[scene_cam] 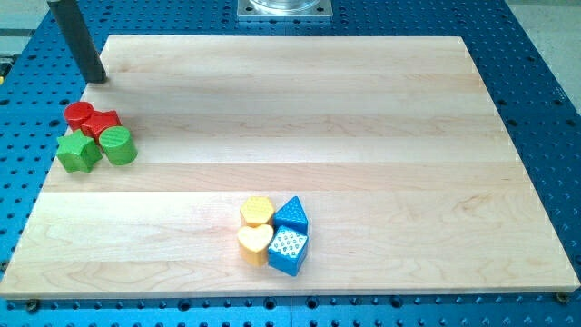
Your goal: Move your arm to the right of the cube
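My tip is at the view's upper left, at the board's left edge, above the red and green blocks. A blue cube sits near the view's bottom centre, far to the lower right of my tip. It touches a blue triangular block, a yellow heart and a yellow hexagon-like block.
At the view's left are a red cylinder, a red star-like block, a green star-like block and a green cylinder, bunched together. The wooden board lies on a blue perforated table. A metal base is at top centre.
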Controlling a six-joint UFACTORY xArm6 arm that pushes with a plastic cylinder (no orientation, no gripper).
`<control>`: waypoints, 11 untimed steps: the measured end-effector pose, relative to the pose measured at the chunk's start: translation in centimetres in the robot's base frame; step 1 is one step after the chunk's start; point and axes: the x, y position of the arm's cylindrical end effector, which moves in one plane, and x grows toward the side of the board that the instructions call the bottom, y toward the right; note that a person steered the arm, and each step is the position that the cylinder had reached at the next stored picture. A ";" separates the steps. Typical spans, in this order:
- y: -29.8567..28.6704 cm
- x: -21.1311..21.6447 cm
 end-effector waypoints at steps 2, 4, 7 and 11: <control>-0.3 0.1; 0.0 1.1; 18.1 0.8; 42.8 27.6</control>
